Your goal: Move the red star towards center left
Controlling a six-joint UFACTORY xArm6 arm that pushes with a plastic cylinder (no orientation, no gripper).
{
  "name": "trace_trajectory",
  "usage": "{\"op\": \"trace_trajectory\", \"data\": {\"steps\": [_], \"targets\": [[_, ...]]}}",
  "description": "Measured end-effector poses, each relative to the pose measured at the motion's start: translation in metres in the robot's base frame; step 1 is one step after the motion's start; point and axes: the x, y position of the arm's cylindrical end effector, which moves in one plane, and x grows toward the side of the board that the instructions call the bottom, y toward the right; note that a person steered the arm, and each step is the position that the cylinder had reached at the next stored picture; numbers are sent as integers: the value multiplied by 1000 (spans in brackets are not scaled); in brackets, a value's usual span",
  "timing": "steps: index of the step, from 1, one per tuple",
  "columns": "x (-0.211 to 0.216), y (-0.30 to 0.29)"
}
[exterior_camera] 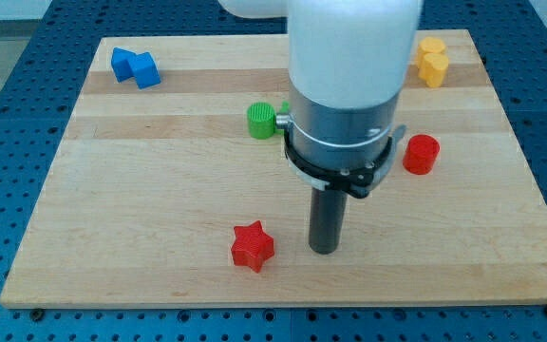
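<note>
My tip (325, 249) rests on the wooden bench (160, 190), low in the view and a little to the right of the middle. I carry no gripper, only this straight dark rod, so nothing here spreads, presses together or pinches. The rod hangs from a metal collar and a wide white body that fills the view's top centre.

The red star (252, 246) lies just to the view's left of my tip, at about the same height in the view, near the bench's bottom edge. A narrow strip of bare wood shows between the star and the rod, so they stand close but apart.

The green cylinder (262, 120) sits above them, toward the view's top, lying next to the left side of my collar as seen here. A scrap of a second green piece peeks out beside it, mostly hidden behind my body; I cannot tell its shape.

The red cylinder (421, 154) stands upright on the view's right, well apart from the star and beyond my collar. Two yellow blocks sit near the top right corner, one just behind the other. Two blue blocks sit near the top left corner, angular and side by side, far from everything else.
</note>
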Motion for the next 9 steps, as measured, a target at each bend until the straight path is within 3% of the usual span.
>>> {"op": "trace_trajectory", "data": {"steps": [1,5,6,7,8,9], "targets": [[13,-18],[-28,-128],[-38,-79],[-14,-21],[32,-29],[34,-48]]}}
